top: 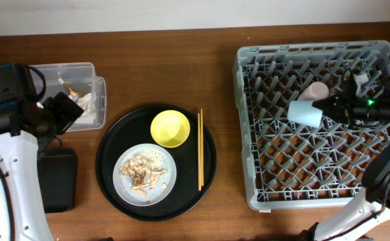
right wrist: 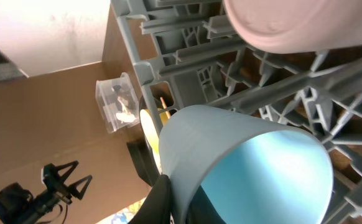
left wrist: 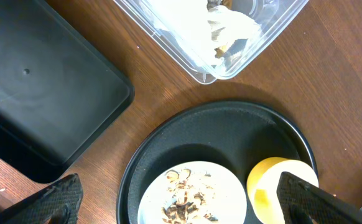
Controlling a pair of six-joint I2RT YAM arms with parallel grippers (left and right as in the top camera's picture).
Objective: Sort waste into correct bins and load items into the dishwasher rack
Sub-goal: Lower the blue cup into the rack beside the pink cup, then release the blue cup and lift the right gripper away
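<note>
My right gripper (top: 326, 107) is shut on the rim of the light-blue cup (top: 305, 112) (right wrist: 243, 155) and holds it on its side over the grey dishwasher rack (top: 248, 134). The pink cup (top: 313, 91) (right wrist: 293, 25) lies in the rack just behind it. My left gripper (top: 71, 110) (left wrist: 175, 202) is open and empty, above the table between the clear box (top: 88, 73) (left wrist: 231, 43), which holds paper wrappers (top: 81, 97), and the shallow black tray (top: 57, 177) (left wrist: 38, 87). The round plate (top: 145, 174) (left wrist: 190, 193) bears food scraps. The yellow bowl (top: 170, 128) (left wrist: 280, 186) and chopsticks (top: 200, 150) lie beside it.
The plate, bowl and chopsticks rest on a large round black tray (top: 108, 161) at the table's middle. The rack fills the right side. A pale wall edge runs along the back.
</note>
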